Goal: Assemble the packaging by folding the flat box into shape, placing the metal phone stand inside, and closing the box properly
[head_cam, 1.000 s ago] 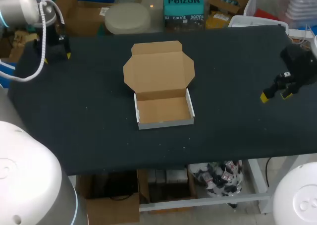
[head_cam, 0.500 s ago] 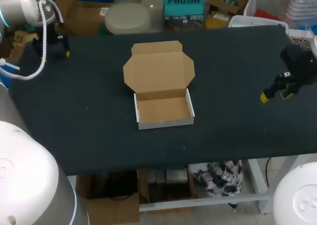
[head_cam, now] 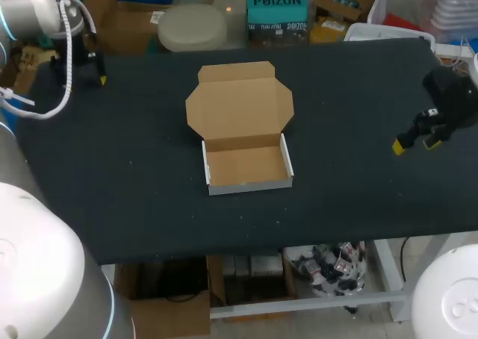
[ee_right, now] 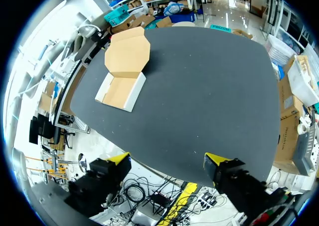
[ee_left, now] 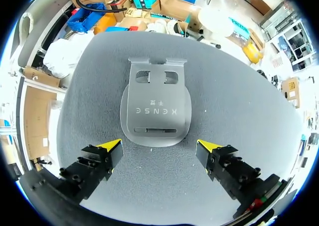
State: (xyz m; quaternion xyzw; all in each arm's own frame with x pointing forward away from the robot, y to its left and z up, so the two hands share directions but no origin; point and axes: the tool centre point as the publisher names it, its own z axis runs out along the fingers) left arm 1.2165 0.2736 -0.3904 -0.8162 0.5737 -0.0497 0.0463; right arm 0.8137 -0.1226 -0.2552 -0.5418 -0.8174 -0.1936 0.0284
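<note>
Left end effector [ee_left: 159,147], apart, hangs over the phone stand [ee_left: 156,109], apparently to grasp it; right end effector [head_cam: 413,140], apart, sits aside. The box [head_cam: 246,167] stands open.

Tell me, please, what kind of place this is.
Probably a robot workbench for packaging trials. A dark table holds a cardboard box with its lid open and a metal phone stand. The left claw and right claw hang over it, both open.
</note>
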